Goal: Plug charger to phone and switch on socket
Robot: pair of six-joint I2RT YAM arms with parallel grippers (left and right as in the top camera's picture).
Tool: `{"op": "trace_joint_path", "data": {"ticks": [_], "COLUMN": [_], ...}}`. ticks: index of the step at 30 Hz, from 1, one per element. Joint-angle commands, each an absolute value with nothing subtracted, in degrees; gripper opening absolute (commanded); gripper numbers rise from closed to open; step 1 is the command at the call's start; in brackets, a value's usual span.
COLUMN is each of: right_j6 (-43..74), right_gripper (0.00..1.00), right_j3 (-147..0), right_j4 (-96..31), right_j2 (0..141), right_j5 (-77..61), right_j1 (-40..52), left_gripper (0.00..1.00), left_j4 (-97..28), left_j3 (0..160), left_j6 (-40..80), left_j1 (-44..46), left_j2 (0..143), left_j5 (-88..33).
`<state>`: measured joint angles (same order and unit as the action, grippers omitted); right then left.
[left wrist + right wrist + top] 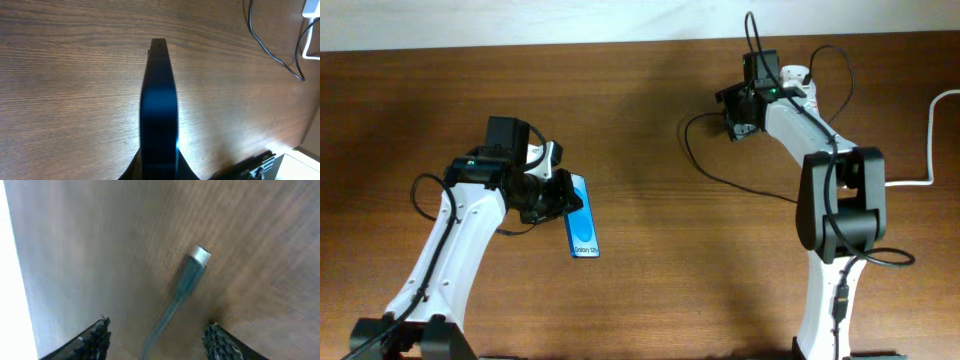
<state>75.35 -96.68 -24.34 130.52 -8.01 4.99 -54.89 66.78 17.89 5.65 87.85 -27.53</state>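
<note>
On the left half of the table point(640, 290), I find the left gripper point(558, 196) clamped on the phone point(582, 225). Its jaws are closed against the two faces at the phone's upper end. The lit blue screen shows from overhead, with the free end pointing toward the near edge. In the left wrist view the phone point(159, 100) is seen edge-on and runs straight out from the fingers. I cannot tell whether its far end rests on the wood.

At the far right, the right gripper point(740, 122) hangs low over the table beside the socket point(794, 74). In the right wrist view its jaws stand apart, and neither of the fingers point(95, 341) touches anything. The connector tip point(200, 255) lies flat on the wood ahead of them, with its metal end pointing away. Its lead runs back between the two fingers.

The charger point(703, 170) loops over bare wood from beside the right gripper, down and across to pass under the right arm.

Obstructions:
- The right arm's wrist and its own black leads cover most of the socket from overhead, so only a white corner shows. I cannot read its switch.
- The white cord point(931, 140) runs along the right edge, well apart from both grippers.
- Only bare wood and the charger's own lead lie between the phone and the connector tip, which are well apart.
</note>
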Motion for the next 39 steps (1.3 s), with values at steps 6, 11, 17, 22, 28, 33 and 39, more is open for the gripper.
{"op": "trace_joint_path", "data": {"ticks": [6, 11, 17, 22, 28, 33, 39], "right_j6": [80.0, 79.8, 77.7, 71.9, 57.2, 44.1, 23.9], "right_gripper": [0.45, 0.36, 0.15, 0.04, 0.04, 0.04, 0.04], "right_j3": [-97.6, -97.6, -97.6, -97.6, -99.1, -99.6, -99.6], "right_j4": [-22.9, -24.9, -25.9, -25.4, -23.4, -25.5, -39.3], "right_j2": [136.5, 139.0, 140.1, 140.1, 139.0, 133.5, 125.3], "right_j5": [-5.9, -5.7, -4.3, -4.2, -12.1, -20.8, -33.9], "right_j1": [4.7, 4.8, 4.8, 4.7, 4.7, 4.8, 4.8], "left_gripper": [0.0, 0.0, 0.0, 0.0, 0.0, 0.0, 0.0], "left_j4": [-54.8, -54.8, -54.8, -54.8, -54.8, -54.8, -54.8], "left_j3": [67.5, 67.5, 67.5, 67.5, 67.5, 67.5, 67.5], "left_j6": [17.0, 17.0, 17.0, 17.0, 17.0, 17.0, 17.0], "left_j1": [5.5, 5.5, 5.5, 5.5, 5.5, 5.5, 5.5], "left_j2": [87.2, 87.2, 87.2, 87.2, 87.2, 87.2, 87.2], "left_j5": [-28.0, -28.0, -28.0, -28.0, -28.0, -28.0, -28.0]}}
